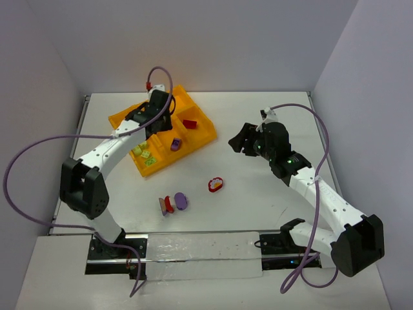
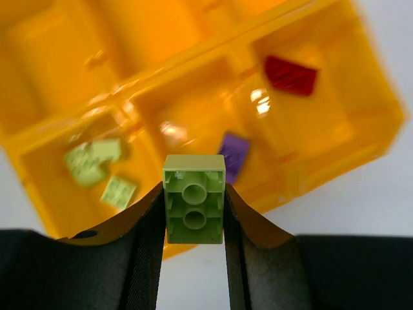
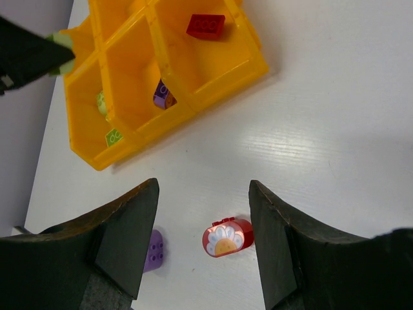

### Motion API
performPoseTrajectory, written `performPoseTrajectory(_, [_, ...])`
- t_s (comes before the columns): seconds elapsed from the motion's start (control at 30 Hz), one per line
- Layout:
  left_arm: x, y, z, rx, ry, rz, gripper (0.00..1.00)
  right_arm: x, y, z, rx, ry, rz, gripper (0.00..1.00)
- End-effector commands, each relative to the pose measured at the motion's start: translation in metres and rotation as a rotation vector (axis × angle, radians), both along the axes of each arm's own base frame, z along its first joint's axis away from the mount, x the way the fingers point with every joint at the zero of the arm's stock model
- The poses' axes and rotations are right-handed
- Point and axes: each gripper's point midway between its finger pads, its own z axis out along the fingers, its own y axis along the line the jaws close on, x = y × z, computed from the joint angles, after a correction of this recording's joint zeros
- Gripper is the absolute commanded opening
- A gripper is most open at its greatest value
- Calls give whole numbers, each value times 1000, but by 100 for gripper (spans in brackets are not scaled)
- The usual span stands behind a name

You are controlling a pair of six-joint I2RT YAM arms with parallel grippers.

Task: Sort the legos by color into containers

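My left gripper (image 2: pixel 193 216) is shut on a yellow-green brick (image 2: pixel 193 187) and holds it above the orange-yellow tray (image 2: pixel 193 77); in the top view it (image 1: pixel 153 124) hovers over the tray (image 1: pixel 116 119). The tray's near row holds yellow-green bricks (image 2: pixel 90 161) in one cell, a purple brick (image 2: pixel 232 154) in the middle cell and a red brick (image 2: pixel 290 75) in the third. My right gripper (image 3: pixel 203 194) is open and empty, above a red rounded brick with a flower print (image 3: pixel 227 237). A purple brick (image 3: pixel 153 250) lies left of that brick.
A small red, purple and pale cluster (image 1: pixel 167 205) lies on the table beside the purple brick (image 1: pixel 181 201), in front of the tray. The red flower brick (image 1: pixel 216 185) lies between tray and right arm. White walls close the table's sides and back.
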Motion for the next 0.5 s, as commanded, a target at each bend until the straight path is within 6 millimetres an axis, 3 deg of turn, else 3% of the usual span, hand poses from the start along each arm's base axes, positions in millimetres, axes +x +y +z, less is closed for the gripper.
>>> performPoseTrajectory(0.0, [-15, 48, -8, -81, -44, 241, 29, 3, -1, 16, 3, -44, 5, 65])
performPoseTrajectory(0.13, [-27, 75, -28, -94, -26, 307, 34, 0, -1, 11, -2, -38, 10, 65])
performPoseTrajectory(0.23, [-29, 81, -40, -99, -10, 313, 46, -1, -1, 8, -7, -31, 13, 65])
performPoseTrajectory(0.27, [-28, 82, -42, -101, -7, 314, 52, -2, -2, 7, -8, -30, 13, 65])
performPoseTrajectory(0.33, [-29, 83, -48, -93, 18, 324, 84, -3, -2, 8, -9, -31, 13, 65])
performPoseTrajectory(0.37, [-30, 84, -52, -84, 34, 339, 94, -3, -3, 8, -12, -31, 12, 66])
performPoseTrajectory(0.4, [-31, 85, -54, -78, 47, 350, 99, -3, -4, 7, -15, -30, 11, 66])
performPoseTrajectory(0.47, [-32, 86, -51, -77, 54, 355, 99, -5, -5, 8, -21, -32, 9, 66])
